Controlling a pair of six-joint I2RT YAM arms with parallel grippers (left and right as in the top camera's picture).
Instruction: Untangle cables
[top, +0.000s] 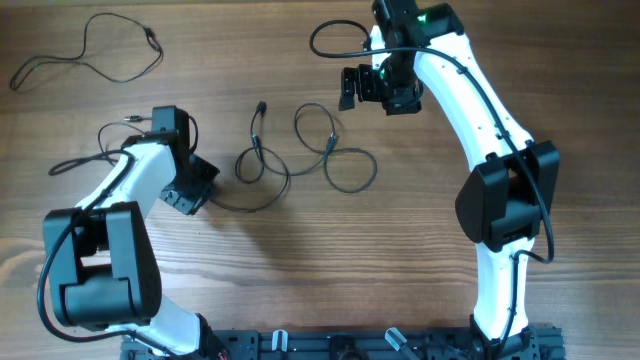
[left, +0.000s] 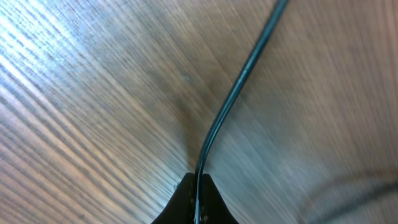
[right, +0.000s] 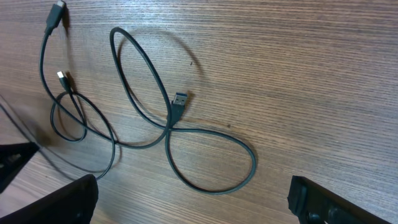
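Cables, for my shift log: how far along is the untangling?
Done: one thin cable lies alone at the far left. In hand: the left claw is shut on the middle cable; the right claw hangs open. Left: that cable and the looped USB cable cross each other, each crossing itself.

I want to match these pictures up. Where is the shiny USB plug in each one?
Overhead: USB plug in the middle, just above where its cable crosses itself.
Left wrist: not in it.
Right wrist: left of centre, above the same crossing.
Shared landmark: that cable's figure-eight.
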